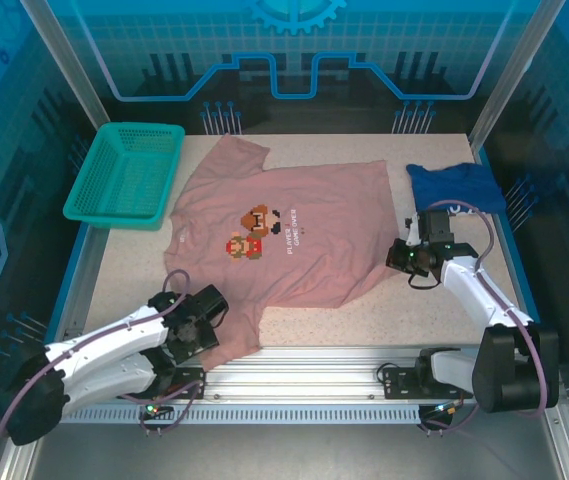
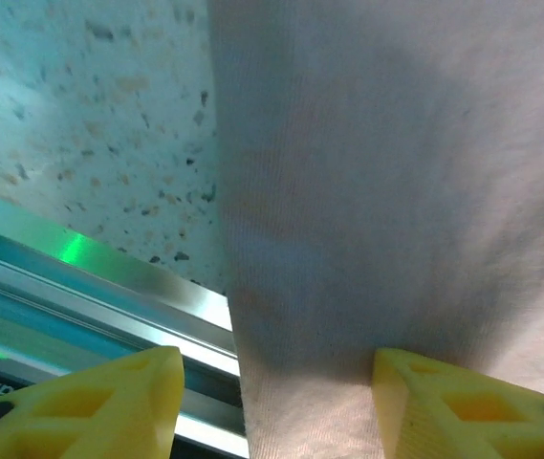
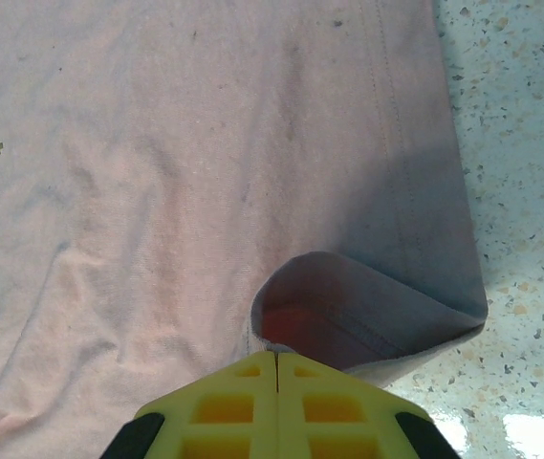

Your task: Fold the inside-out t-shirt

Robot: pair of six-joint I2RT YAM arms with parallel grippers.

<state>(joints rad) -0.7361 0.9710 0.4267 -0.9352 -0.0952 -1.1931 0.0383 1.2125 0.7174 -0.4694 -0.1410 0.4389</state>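
**Operator:** Which step am I on?

**Spotter:** The opening grasp, as I read it. The inside-out t-shirt (image 1: 294, 235) lies spread flat on the tabletop (image 1: 394, 315) with its print showing, between the green basket (image 1: 124, 175) and the dark blue shirt (image 1: 454, 185). No part of it is folded over yet.

**Operator:** What do my grippers have?

**Spotter:** Your right gripper (image 3: 276, 356) is closed. Its tips are pressed together on a small raised curl of the stitched hem at the shirt's right edge. Your left gripper (image 2: 276, 382) is at the near left part of the shirt, probably a sleeve, just beside the aluminium rail (image 2: 157, 287). Its yellow fingers (image 2: 109, 402) stand roughly half apart with the cloth edge lying between them, not pinched.

**Operator:** So what does the next move need?

**Spotter:** I'd get the left gripper low enough to catch the fabric and not slide over it, then close it. Once both sides are held, raise them evenly and carry the near edge over the far half. Keep the cloth taut between your grippers, or it will probably sag and crease. Watch the right pinch too. It has only a little hem and might slip.
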